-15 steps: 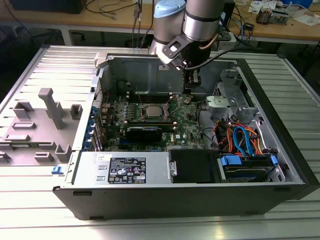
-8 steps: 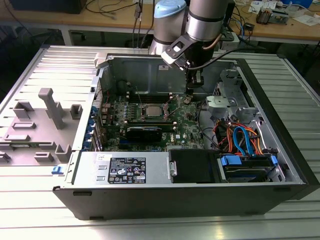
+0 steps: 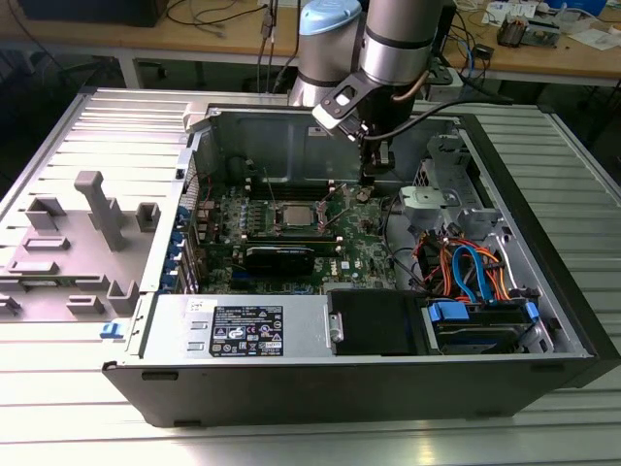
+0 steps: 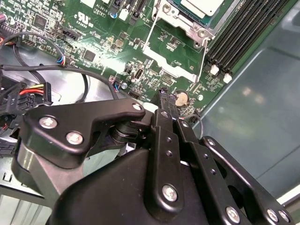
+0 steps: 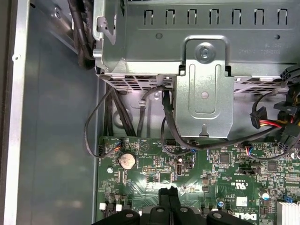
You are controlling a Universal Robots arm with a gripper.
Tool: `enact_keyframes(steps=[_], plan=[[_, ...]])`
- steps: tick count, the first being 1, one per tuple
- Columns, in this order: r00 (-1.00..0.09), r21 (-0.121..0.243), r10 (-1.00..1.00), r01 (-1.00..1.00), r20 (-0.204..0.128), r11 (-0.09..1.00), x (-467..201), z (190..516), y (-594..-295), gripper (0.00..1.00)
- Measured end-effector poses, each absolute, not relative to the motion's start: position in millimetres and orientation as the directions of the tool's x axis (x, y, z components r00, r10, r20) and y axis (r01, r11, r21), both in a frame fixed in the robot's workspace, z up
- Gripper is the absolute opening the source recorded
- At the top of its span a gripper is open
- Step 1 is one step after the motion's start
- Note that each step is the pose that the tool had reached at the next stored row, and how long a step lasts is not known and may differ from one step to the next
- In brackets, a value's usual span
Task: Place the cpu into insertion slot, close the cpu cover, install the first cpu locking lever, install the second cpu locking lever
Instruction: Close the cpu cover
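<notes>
The cpu [image 3: 294,216] lies flat in the socket in the middle of the motherboard, its dull silver top [image 4: 201,5] facing up. A silvery cpu cover frame [image 4: 185,22] stands open beside it. Two thin wire levers [image 4: 151,35] run out from the socket over the board; I cannot tell whether they are latched. My gripper [image 3: 367,189] hangs over the board to the exterior view's right of the socket, apart from it. Its black fingers are shut with nothing between them in both wrist views [image 4: 164,96] [image 5: 168,191], with the tips close to a round coin cell [image 5: 127,161].
A black expansion card [image 3: 279,257] lies in front of the socket. A metal drive cage [image 3: 441,184] and coloured cables [image 3: 466,267] crowd the case's right side. Memory slots [image 4: 243,33] run beside the socket. A grey fixture [image 3: 97,209] stands outside the case on the left.
</notes>
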State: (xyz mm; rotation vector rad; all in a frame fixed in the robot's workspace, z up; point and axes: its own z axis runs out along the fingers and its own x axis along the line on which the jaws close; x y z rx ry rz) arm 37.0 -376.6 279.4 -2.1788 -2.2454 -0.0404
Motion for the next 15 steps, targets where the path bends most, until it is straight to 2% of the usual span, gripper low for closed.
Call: enact_keyframes(steps=[15], plan=[[-0.03,0.01,0.999,0.999,0.027,0.03,36.9,276.7,-376.5,0.11]])
